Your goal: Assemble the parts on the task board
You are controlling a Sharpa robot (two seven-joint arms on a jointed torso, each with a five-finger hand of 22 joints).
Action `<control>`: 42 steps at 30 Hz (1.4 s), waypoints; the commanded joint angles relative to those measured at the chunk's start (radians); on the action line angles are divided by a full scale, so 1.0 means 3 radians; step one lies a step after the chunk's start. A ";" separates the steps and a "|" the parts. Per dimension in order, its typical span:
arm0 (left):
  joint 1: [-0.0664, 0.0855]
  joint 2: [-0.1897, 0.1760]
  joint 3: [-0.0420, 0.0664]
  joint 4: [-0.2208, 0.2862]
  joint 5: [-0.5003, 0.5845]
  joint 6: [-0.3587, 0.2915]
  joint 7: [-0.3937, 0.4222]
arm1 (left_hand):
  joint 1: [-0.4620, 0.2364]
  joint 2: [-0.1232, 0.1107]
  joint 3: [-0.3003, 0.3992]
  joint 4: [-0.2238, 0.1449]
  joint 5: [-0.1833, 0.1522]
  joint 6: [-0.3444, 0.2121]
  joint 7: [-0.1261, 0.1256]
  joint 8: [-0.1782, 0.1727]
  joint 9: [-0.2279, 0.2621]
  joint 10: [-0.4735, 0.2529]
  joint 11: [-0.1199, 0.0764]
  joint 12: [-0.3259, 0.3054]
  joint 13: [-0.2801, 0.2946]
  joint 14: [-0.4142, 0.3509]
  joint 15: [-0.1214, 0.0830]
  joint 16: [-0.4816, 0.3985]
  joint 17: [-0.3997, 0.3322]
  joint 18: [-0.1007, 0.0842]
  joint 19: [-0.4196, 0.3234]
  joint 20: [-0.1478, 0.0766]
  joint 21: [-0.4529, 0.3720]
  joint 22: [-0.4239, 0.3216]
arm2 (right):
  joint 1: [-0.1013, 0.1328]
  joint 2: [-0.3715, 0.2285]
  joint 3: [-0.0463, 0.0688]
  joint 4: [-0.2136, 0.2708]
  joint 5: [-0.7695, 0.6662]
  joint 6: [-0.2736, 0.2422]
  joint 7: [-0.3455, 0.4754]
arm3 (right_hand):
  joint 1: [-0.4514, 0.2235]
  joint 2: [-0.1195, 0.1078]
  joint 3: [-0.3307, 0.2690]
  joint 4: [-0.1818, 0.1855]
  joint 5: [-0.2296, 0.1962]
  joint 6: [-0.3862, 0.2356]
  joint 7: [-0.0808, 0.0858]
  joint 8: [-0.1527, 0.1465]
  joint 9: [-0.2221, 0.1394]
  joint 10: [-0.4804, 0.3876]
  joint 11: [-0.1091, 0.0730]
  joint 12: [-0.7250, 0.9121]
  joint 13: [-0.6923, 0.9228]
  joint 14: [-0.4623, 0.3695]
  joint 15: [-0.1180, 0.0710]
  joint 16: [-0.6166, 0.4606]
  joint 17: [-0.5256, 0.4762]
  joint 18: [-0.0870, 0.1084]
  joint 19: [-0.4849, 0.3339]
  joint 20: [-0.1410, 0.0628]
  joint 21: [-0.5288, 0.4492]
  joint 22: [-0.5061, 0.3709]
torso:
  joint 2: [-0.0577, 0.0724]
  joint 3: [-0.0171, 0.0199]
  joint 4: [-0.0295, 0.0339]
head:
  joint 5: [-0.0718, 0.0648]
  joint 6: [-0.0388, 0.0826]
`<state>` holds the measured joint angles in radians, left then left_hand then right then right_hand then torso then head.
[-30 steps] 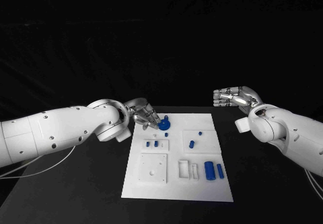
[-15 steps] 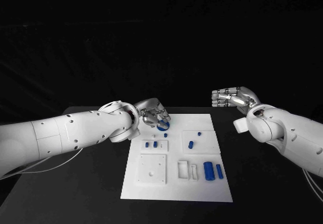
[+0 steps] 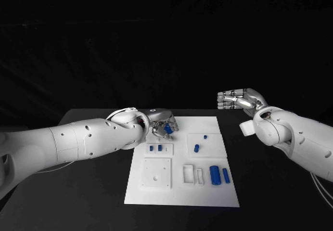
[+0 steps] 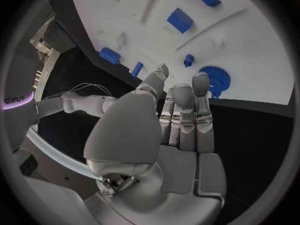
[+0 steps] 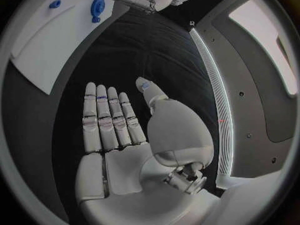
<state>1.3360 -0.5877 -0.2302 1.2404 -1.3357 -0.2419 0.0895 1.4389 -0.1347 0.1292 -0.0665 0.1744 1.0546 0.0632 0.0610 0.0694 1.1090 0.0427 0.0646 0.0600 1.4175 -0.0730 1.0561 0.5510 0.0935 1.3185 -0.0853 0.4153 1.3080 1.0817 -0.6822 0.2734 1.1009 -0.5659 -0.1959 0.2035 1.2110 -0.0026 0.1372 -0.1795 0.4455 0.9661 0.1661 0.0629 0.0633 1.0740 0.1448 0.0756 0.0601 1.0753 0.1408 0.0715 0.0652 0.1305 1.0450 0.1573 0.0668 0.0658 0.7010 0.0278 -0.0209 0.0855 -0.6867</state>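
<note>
White and matte, the flat rectangular task board [image 3: 182, 192] lies on the black table [image 3: 83, 192]. Nearest on it, two smooth blue cylinders [image 3: 219, 175] rest side by side by a shallow slotted block [image 3: 193, 174]. Beyond, small blue pegs [image 3: 158, 148] stand in a raised square. At the far edge a toothed blue gear [image 4: 216, 78] lies flat; the silver left hand [image 3: 161, 125] hovers above it, fingers curled and empty. Off the board, the right hand [image 5: 122, 122] hangs flat, fingers extended, holding nothing.
</note>
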 commanded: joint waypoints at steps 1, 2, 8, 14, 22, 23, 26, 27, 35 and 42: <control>-0.0017 0.0043 0.0000 -0.0049 -0.0290 0.0095 0.0027 | 0.0026 0.0008 -0.0021 -0.0002 0.0012 -0.0012 -0.0005 0.0008 -0.0001 -0.0023 0.0008 -0.0020 -0.0002 0.0027 0.0001 0.0018 0.0008 -0.0012 0.0017 -0.0007 0.0030 0.0065 | -0.0001 0.0006 0.0002 0.0004 0.0016 0.0056 0.0031 | -0.0016 0.0029 0.0005 -0.0005 0.0015 0.0001 0.0005 -0.0002 0.0002 -0.0015 0.0004 -0.0004 -0.0005 -0.0012 -0.0003 -0.0019 -0.0005 0.0052 -0.0004 0.0003 -0.0002 -0.0004 | -0.0003 0.0000 0.0002 | 0.0000 -0.0008; -0.0019 0.0048 -0.0001 -0.0056 -0.0298 0.0097 0.0025 | 0.0027 0.0010 -0.0022 -0.0003 0.0015 -0.0013 -0.0005 0.0008 -0.0002 -0.0023 0.0009 -0.0019 -0.0002 0.0028 0.0001 0.0019 0.0008 -0.0012 0.0018 -0.0008 0.0033 0.0065 | -0.0001 0.0007 0.0002 0.0004 0.0016 0.0056 0.0031 | -0.0016 0.0029 0.0005 -0.0005 0.0015 0.0001 0.0005 -0.0002 0.0002 -0.0015 0.0004 -0.0004 -0.0005 -0.0012 -0.0003 -0.0019 -0.0005 0.0052 -0.0004 0.0003 -0.0002 -0.0004 | -0.0003 0.0000 0.0002 | 0.0000 -0.0008; -0.0045 0.0098 -0.0004 -0.0138 -0.0386 0.0134 -0.0014 | 0.0023 0.0041 0.0069 -0.0022 0.0050 -0.0005 0.0019 0.0008 -0.0002 0.0015 0.0030 -0.0020 -0.0003 0.0051 0.0010 0.0069 -0.0112 0.0010 0.0021 0.0000 0.0100 0.0063 | -0.0001 0.0010 0.0002 0.0008 0.0019 0.0056 0.0031 | -0.0016 0.0029 0.0005 -0.0005 0.0015 0.0001 0.0005 -0.0002 0.0002 -0.0015 0.0004 -0.0004 -0.0005 -0.0012 -0.0003 -0.0019 -0.0005 0.0052 -0.0004 0.0003 -0.0002 -0.0004 | -0.0001 0.0000 -0.0001 | -0.0005 0.0002; -0.0059 0.0134 -0.0006 -0.0201 -0.0426 0.0161 -0.0041 | -0.0020 0.0042 0.0237 -0.0031 0.0089 0.0044 0.0045 0.0008 -0.0003 0.0101 0.0041 -0.0022 -0.0004 0.0036 0.0026 0.0131 -0.0170 0.0033 0.0004 0.0018 0.0149 0.0065 | -0.0001 0.0006 0.0002 0.0015 0.0020 0.0054 0.0031 | -0.0019 0.0028 0.0011 -0.0007 0.0015 -0.0002 0.0006 -0.0003 0.0001 -0.0014 0.0005 -0.0003 -0.0005 -0.0011 0.0000 -0.0019 -0.0005 0.0051 -0.0003 0.0001 -0.0002 -0.0004 | 0.0003 0.0002 -0.0002 | -0.0015 -0.0004; -0.0080 0.0180 -0.0006 -0.0272 -0.0435 0.0194 -0.0063 | -0.0068 0.0050 0.0436 -0.0016 0.0093 0.0098 0.0069 0.0008 -0.0005 0.0215 0.0045 -0.0022 -0.0004 0.0022 0.0052 0.0181 -0.0225 0.0059 -0.0016 0.0040 0.0207 0.0064 | -0.0001 0.0003 0.0002 0.0028 0.0020 0.0054 0.0032 | -0.0019 0.0028 0.0011 -0.0007 0.0015 -0.0002 0.0006 -0.0003 0.0001 -0.0014 0.0005 -0.0003 -0.0005 -0.0011 0.0000 -0.0019 -0.0005 0.0051 -0.0003 0.0001 -0.0002 -0.0004 | 0.0001 0.0004 -0.0002 | -0.0016 -0.0023; -0.0084 0.0185 -0.0006 -0.0279 -0.0435 0.0200 -0.0071 | -0.0071 0.0056 0.0453 -0.0012 0.0092 0.0108 0.0070 0.0009 -0.0004 0.0242 0.0041 -0.0021 -0.0004 0.0022 0.0053 0.0187 -0.0229 0.0062 -0.0018 0.0042 0.0212 0.0064 | -0.0001 0.0003 0.0002 0.0030 0.0020 0.0054 0.0032 | -0.0019 0.0028 0.0011 -0.0007 0.0015 -0.0002 0.0006 -0.0003 0.0001 -0.0014 0.0005 -0.0003 -0.0005 -0.0011 0.0000 -0.0019 -0.0005 0.0051 -0.0003 0.0001 -0.0002 -0.0004 | 0.0001 0.0005 -0.0002 | -0.0019 -0.0041; -0.0093 0.0194 -0.0006 -0.0294 -0.0433 0.0203 -0.0095 | -0.0110 0.0052 0.0459 0.0016 0.0099 0.0127 0.0067 0.0010 -0.0003 0.0292 0.0031 -0.0021 -0.0004 0.0018 0.0050 0.0193 -0.0238 0.0063 -0.0021 0.0042 0.0222 0.0062 | -0.0001 0.0002 0.0002 0.0033 0.0020 0.0055 0.0032 | -0.0019 0.0028 0.0011 -0.0007 0.0015 -0.0002 0.0006 -0.0003 0.0001 -0.0014 0.0005 -0.0003 -0.0005 -0.0011 0.0000 -0.0019 -0.0005 0.0051 -0.0003 0.0001 -0.0002 -0.0004 | 0.0002 0.0003 -0.0002 | -0.0022 -0.0035; -0.0096 0.0197 -0.0006 -0.0299 -0.0433 0.0202 -0.0100 | -0.0112 0.0052 0.0462 0.0020 0.0100 0.0139 0.0068 0.0010 -0.0003 0.0307 0.0030 -0.0021 -0.0004 0.0018 0.0051 0.0195 -0.0241 0.0062 -0.0022 0.0040 0.0224 0.0061 | -0.0001 0.0002 0.0002 0.0034 0.0020 0.0055 0.0032 | -0.0019 0.0028 0.0011 -0.0007 0.0015 -0.0002 0.0006 -0.0003 0.0001 -0.0014 0.0005 -0.0003 -0.0005 -0.0011 0.0000 -0.0019 -0.0005 0.0051 -0.0003 0.0001 -0.0002 -0.0004 | 0.0002 0.0002 -0.0002 | -0.0021 -0.0043; -0.0113 0.0221 -0.0005 -0.0333 -0.0431 0.0206 -0.0139 | -0.0103 0.0058 0.0484 0.0021 0.0101 0.0163 0.0074 0.0008 -0.0005 0.0330 0.0027 -0.0021 -0.0004 0.0017 0.0052 0.0202 -0.0251 0.0061 -0.0027 0.0041 0.0234 0.0062 | -0.0001 0.0001 0.0002 0.0038 0.0020 0.0057 0.0033 | -0.0017 0.0031 0.0021 -0.0007 0.0014 0.0000 0.0006 -0.0003 0.0001 -0.0013 0.0004 -0.0004 -0.0005 -0.0008 -0.0001 -0.0019 -0.0005 0.0049 -0.0001 -0.0001 -0.0001 -0.0004 | 0.0000 0.0002 -0.0002 | -0.0032 -0.0036; -0.0122 0.0230 -0.0005 -0.0353 -0.0431 0.0210 -0.0159 | -0.0099 0.0071 0.0502 0.0022 0.0099 0.0180 0.0079 0.0009 -0.0005 0.0374 0.0023 -0.0020 -0.0003 0.0015 0.0063 0.0213 -0.0259 0.0067 -0.0033 0.0049 0.0247 0.0063 | -0.0001 0.0002 0.0002 0.0041 0.0020 0.0063 0.0033 | -0.0017 0.0031 0.0021 -0.0007 0.0014 0.0000 0.0006 -0.0003 0.0001 -0.0013 0.0004 -0.0004 -0.0005 -0.0008 -0.0001 -0.0019 -0.0005 0.0049 -0.0001 -0.0001 -0.0001 -0.0004 | -0.0001 0.0004 0.0003 | -0.0032 -0.0048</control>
<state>1.3007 -0.5218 -0.2323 1.1353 -1.4590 -0.1900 0.0509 1.4130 -0.1184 0.2726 -0.0598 0.2006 1.1021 0.0890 0.0610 0.0687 1.2151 0.0483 0.0616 0.0600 1.4202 -0.0623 1.1154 0.4742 0.0931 1.3087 -0.0757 0.4839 1.3074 1.0816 -0.6822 0.2735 1.1110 -0.5619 -0.1935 0.2039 1.2070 0.0014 0.1371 -0.1794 0.4455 0.9663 0.1660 0.0629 0.0632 1.0740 0.1447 0.0756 0.0601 1.0755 0.1406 0.0715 0.0653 0.1306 1.0451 0.1573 0.0668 0.0658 0.7010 0.0286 -0.0202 0.0759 -0.7015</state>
